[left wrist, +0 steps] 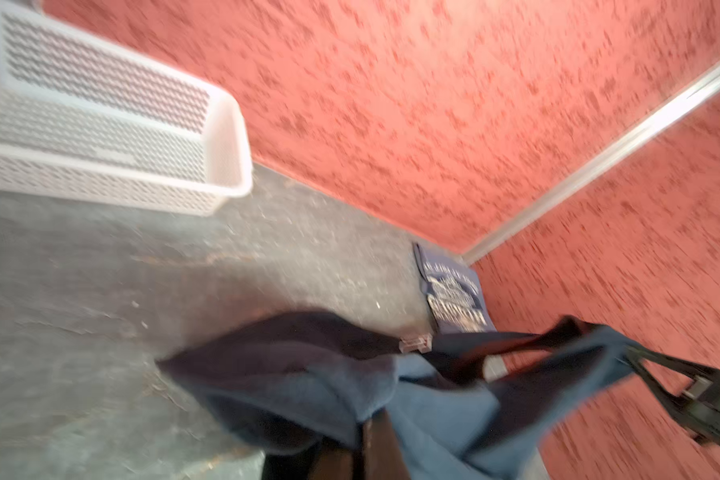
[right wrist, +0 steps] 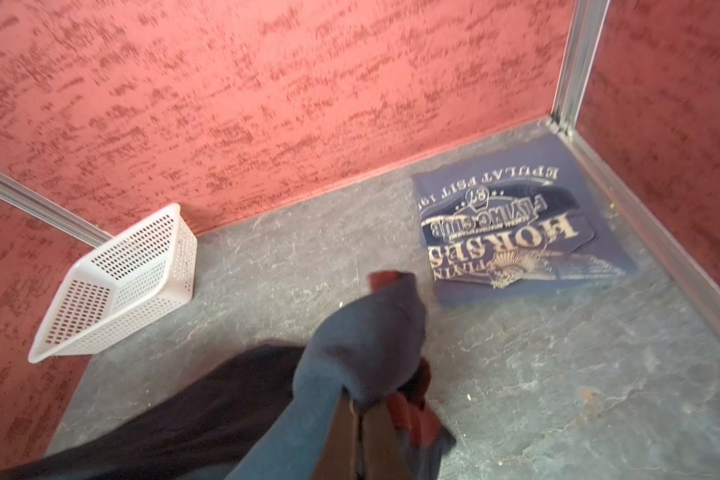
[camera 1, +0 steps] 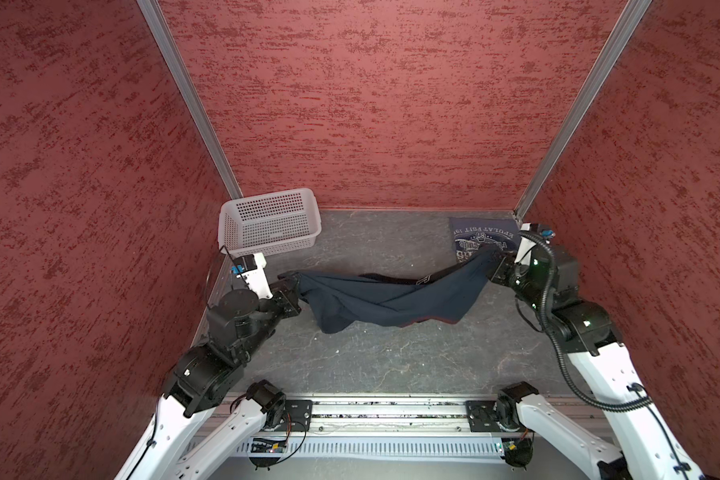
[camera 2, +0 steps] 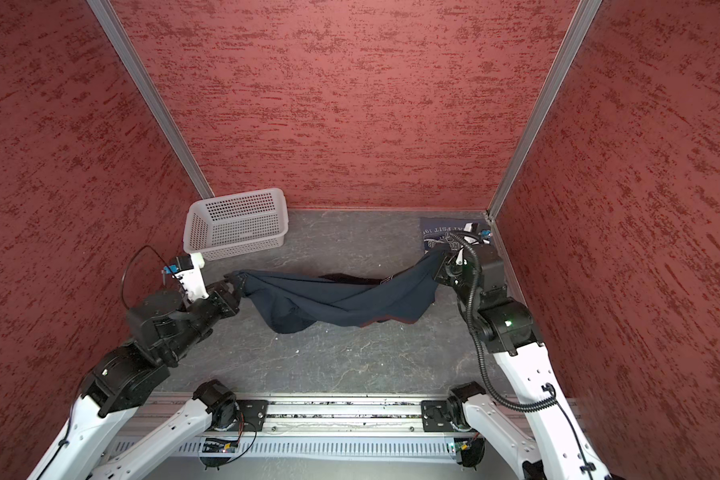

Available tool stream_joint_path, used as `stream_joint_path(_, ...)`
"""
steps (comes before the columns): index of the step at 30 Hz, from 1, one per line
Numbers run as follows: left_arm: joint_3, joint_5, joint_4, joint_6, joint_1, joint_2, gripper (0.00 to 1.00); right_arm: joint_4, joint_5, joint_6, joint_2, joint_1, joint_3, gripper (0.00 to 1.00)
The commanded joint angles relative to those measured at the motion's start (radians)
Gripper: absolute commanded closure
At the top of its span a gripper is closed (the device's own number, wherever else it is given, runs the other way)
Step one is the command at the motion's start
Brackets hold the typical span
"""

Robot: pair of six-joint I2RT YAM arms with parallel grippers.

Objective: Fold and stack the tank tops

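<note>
A dark navy tank top with maroon trim hangs stretched between my two grippers, sagging in the middle just over the grey table. My left gripper is shut on its left end, and the left wrist view shows the cloth bunched over the jaws. My right gripper is shut on the right end; cloth wraps its fingers in the right wrist view. A slate grey-blue tank top with pale lettering lies folded flat in the back right corner, just behind the right gripper.
A white perforated basket stands at the back left, close behind the left wrist. Red textured walls close in the back and both sides. A metal rail runs along the table's front edge.
</note>
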Motion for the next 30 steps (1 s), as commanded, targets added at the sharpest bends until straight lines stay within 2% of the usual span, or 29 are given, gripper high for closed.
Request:
stream_joint_path(1,-0.024,-0.026,-0.044,0.053,0.107,0.108,0.95,-0.029,0.024,-0.041,0.145,-0.004,0.017,1.00)
stream_joint_path(3,-0.036,0.065,-0.052,0.027,0.220,0.204,0.93,0.040,0.005,-0.044,0.252,-0.008,0.025,1.00)
stream_joint_path(5,-0.054,0.209,-0.037,0.009,0.333,0.319,0.91,0.093,-0.029,-0.050,0.404,-0.014,0.060,1.00)
stream_joint_path(8,-0.069,0.330,-0.006,0.004,0.412,0.478,0.91,0.149,-0.073,-0.066,0.639,-0.019,0.156,0.98)
stream_joint_path(9,-0.064,0.338,-0.005,0.006,0.420,0.518,0.91,0.148,-0.068,-0.070,0.703,-0.020,0.196,0.89)
stream_joint_path(10,-0.061,0.346,0.003,0.009,0.427,0.551,0.91,0.136,-0.049,-0.075,0.771,-0.022,0.244,0.70)
stream_joint_path(11,-0.061,0.351,0.009,0.010,0.430,0.569,0.92,0.111,-0.025,-0.078,0.819,-0.023,0.285,0.58)
stream_joint_path(13,-0.065,0.356,0.019,0.010,0.434,0.578,0.92,0.061,-0.001,-0.084,0.860,-0.022,0.323,0.47)
stream_joint_path(15,-0.076,0.351,0.025,0.010,0.436,0.558,0.92,0.091,-0.020,-0.085,0.793,-0.018,0.242,0.42)
stream_joint_path(18,-0.106,0.349,0.037,0.013,0.436,0.521,0.92,0.131,-0.059,-0.068,0.607,0.002,0.048,0.38)
stream_joint_path(22,-0.147,0.352,0.054,0.004,0.439,0.495,0.92,0.120,-0.090,-0.002,0.380,0.078,-0.211,0.36)
stream_joint_path(26,-0.174,0.352,0.062,-0.003,0.446,0.474,0.92,0.096,-0.062,0.121,0.273,0.180,-0.393,0.31)
stream_joint_path(30,-0.183,0.351,0.056,-0.004,0.454,0.451,0.92,0.060,-0.013,0.255,0.275,0.233,-0.491,0.31)
